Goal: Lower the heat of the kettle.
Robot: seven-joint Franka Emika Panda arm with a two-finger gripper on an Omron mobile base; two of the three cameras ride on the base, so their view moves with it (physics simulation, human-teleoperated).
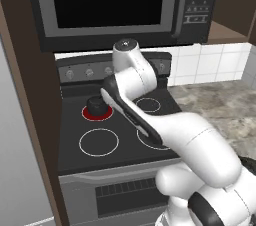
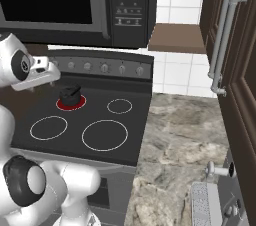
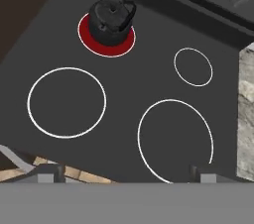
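Sitting on glowing red burner [image 3: 106, 39] at cooktop's rear left corner, kettle [image 3: 112, 15]; gripper [image 3: 128, 171] hovers high above front burners, fingertips wide apart, empty; risk: knobs [image 2: 104, 68] on back panel crowded, wrong one easily turned; arm could clip kettle.

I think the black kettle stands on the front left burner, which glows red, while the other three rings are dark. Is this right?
Not quite. The kettle stands on the rear left burner, near the knob panel, not the front left one. That burner glows red and the other three rings are dark, as you say. The hand view shows it plainly.
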